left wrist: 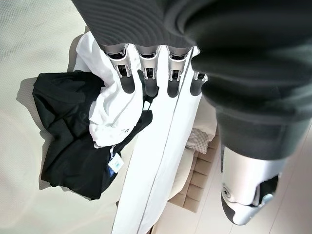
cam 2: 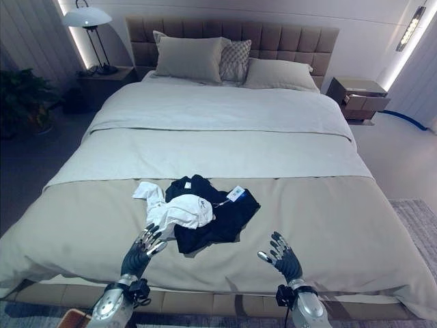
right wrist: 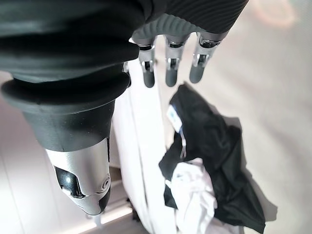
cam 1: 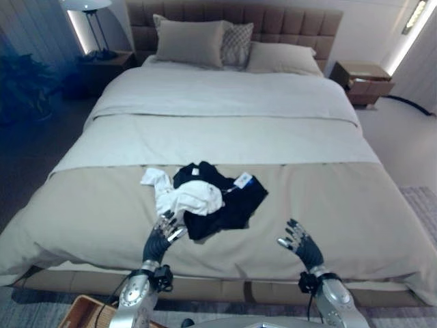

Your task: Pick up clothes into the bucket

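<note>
- We see a black garment [cam 1: 225, 201] and a white garment [cam 1: 184, 197] lying in one heap on the beige cover of the bed [cam 1: 341, 205], near its foot edge; the white one lies partly on top of the black one.
- A small white tag [cam 1: 244, 180] with a blue patch sits on the black garment, on the side away from our left hand [cam 1: 164, 232].
- Our left hand is raised just short of the heap, its fingers loosely spread and relaxed, holding nothing; in the left wrist view its dark fingertips [left wrist: 127, 84] hang right over the edge of the white garment, though we cannot tell whether they touch it.
- Our right hand [cam 1: 295, 239] hovers over the bare cover, off to the right of the heap and clear of it, fingers likewise parted and relaxed, with nothing in them.
- In the right wrist view the clothes lie past the fingertips [right wrist: 170, 78], the black garment nearer them than the white.
- A corner of a wooden container [cam 1: 82, 311] shows on the floor below our left arm, beside the bed's foot.
- Beyond both hands we see pillows [cam 1: 191, 41] against the headboard, a nightstand [cam 1: 362, 80] on our right and a lamp [cam 2: 89, 19] on our left.
</note>
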`<state>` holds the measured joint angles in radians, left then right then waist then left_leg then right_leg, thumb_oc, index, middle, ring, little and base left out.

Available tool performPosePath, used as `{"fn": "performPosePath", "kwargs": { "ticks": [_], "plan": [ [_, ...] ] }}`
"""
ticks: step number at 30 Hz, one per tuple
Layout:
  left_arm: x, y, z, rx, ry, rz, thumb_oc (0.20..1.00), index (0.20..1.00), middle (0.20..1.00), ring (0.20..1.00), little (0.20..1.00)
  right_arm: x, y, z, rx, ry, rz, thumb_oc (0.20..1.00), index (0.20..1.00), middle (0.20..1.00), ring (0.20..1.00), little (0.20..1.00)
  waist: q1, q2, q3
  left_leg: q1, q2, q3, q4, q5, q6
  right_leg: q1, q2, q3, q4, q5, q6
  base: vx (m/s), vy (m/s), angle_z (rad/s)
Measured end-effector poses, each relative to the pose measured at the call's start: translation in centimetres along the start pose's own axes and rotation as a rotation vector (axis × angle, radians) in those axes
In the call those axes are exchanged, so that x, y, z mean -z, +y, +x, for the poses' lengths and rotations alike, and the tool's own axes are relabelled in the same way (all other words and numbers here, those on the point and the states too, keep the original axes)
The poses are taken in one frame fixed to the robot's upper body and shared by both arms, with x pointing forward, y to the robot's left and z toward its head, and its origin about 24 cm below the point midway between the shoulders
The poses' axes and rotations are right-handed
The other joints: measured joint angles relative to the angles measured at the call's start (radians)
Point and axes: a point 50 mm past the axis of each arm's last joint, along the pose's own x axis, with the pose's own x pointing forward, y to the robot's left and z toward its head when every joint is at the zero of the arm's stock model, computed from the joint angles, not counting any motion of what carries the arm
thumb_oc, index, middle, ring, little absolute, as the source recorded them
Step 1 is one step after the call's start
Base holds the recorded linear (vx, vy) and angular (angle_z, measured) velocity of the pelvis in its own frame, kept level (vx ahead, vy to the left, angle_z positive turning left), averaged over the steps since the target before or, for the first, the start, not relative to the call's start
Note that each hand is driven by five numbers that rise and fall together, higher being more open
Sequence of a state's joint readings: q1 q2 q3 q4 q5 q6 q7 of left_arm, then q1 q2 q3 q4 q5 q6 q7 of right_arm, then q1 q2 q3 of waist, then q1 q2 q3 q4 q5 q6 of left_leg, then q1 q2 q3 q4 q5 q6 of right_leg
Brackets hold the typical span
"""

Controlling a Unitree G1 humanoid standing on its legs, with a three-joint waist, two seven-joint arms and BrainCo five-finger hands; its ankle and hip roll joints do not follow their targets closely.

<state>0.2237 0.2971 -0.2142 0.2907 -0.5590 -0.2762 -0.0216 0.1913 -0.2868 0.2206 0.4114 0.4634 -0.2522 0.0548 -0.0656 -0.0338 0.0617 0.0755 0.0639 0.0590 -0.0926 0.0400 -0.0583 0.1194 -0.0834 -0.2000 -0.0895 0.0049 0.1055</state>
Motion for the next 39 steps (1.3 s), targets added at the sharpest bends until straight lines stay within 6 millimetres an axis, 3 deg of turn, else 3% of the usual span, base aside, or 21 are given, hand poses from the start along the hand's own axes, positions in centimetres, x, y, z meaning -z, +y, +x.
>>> {"fn": "performPosePath", "kwargs": {
  "ticks": [15,22,26,28,30,32,33,34,36,39],
  "plan": [
    [0.1,0.1,-0.1,-0.002,0.004,0.0,1.0,1.0,1.0,1.0,1.0,0.2,-0.1,-0.2,0.001,0.009,-0.001,1.0,1.0,1.0,1.0,1.0,0.003,-0.004,0.004,0.001,0.001,-0.001,0.0,0.0,0.0,0.004,0.001,0.0,0.0,0.0,0.0,0.0,-0.01,0.0],
    [0.1,0.2,0.0,-0.004,0.006,0.002,1.0,1.0,1.0,1.0,1.0,-0.4,-0.4,-0.2,-0.013,-0.007,-0.053,1.0,1.0,1.0,1.0,1.0,0.005,0.01,0.047,-0.016,0.0,-0.021,0.013,0.002,-0.004,0.01,0.003,-0.015,0.001,-0.002,-0.001,-0.02,-0.073,0.09],
    [-0.2,0.4,0.1,-0.001,0.002,0.016,1.0,1.0,1.0,1.0,1.0,-1.0,-0.7,-0.1,-0.025,-0.022,-0.092,1.0,1.0,1.0,1.0,1.0,0.027,0.004,0.093,-0.067,-0.003,-0.06,0.111,-0.01,-0.022,0.008,0.0,-0.035,0.003,-0.006,-0.009,0.0,0.004,0.18],
    [-0.1,0.4,0.0,-0.001,0.003,0.016,1.0,1.0,1.0,1.0,1.0,-1.4,-0.9,0.0,-0.025,-0.032,-0.106,1.0,1.0,1.0,1.0,1.0,0.035,0.004,0.118,-0.098,-0.001,-0.063,0.143,-0.029,-0.037,0.01,-0.009,-0.045,0.004,0.0,-0.018,0.0,0.136,0.21],
    [-0.2,0.3,0.3,0.004,0.001,0.016,1.0,1.0,1.0,1.0,1.0,-2.0,-1.3,0.3,-0.006,-0.05,-0.117,1.0,1.0,1.0,1.0,1.0,0.027,0.0,0.136,-0.134,0.034,-0.051,0.179,-0.037,-0.041,-0.004,-0.025,-0.074,0.017,-0.016,-0.045,0.02,0.129,0.35],
    [-0.1,0.2,0.3,0.005,0.002,0.011,1.0,1.0,1.0,1.0,1.0,-2.5,-1.7,0.4,0.005,-0.068,-0.13,1.0,1.0,1.0,1.0,1.0,0.025,0.015,0.134,-0.139,0.084,-0.03,0.153,-0.03,-0.04,-0.031,-0.043,-0.073,0.038,-0.031,-0.034,0.0,0.138,0.07],
    [-0.1,-0.2,0.3,0.01,-0.004,-0.003,1.0,1.0,1.0,1.0,1.0,-3.0,-2.4,0.3,0.016,-0.075,-0.164,1.0,1.0,1.0,1.0,1.0,0.023,0.058,0.118,-0.137,0.116,-0.027,0.12,-0.012,-0.019,-0.06,-0.044,-0.068,0.063,-0.024,-0.001,-0.1,0.14,0.01],
    [-0.4,-0.4,0.6,0.016,-0.017,-0.006,1.0,1.0,1.0,1.0,1.0,-3.2,-2.8,0.4,0.029,-0.076,-0.178,1.0,1.0,1.0,1.0,1.0,0.025,0.077,0.116,-0.131,0.113,-0.016,0.091,0.0,-0.068,-0.076,-0.058,-0.068,0.072,-0.019,0.018,-0.2,0.14,-0.03],
    [-1.7,-0.1,1.1,0.031,-0.067,0.022,1.0,1.0,1.0,1.0,1.0,-4.1,-1.8,1.3,-0.006,-0.109,-0.215,1.0,1.0,1.0,1.0,1.0,0.033,0.037,0.137,-0.164,0.059,0.009,0.09,0.013,-0.057,-0.142,-0.112,-0.05,0.11,-0.011,0.044,-0.24,0.113,-0.14],
    [-4.0,0.3,2.1,0.048,-0.134,0.082,1.0,1.0,1.0,1.0,1.0,-6.7,0.3,3.4,-0.059,-0.203,-0.293,1.0,1.0,1.0,1.0,1.0,0.039,-0.015,0.182,-0.259,0.018,0.019,0.131,0.018,-0.051,-0.237,-0.17,-0.028,0.141,0.004,0.061,-0.17,0.081,-0.09]
  ]
}}
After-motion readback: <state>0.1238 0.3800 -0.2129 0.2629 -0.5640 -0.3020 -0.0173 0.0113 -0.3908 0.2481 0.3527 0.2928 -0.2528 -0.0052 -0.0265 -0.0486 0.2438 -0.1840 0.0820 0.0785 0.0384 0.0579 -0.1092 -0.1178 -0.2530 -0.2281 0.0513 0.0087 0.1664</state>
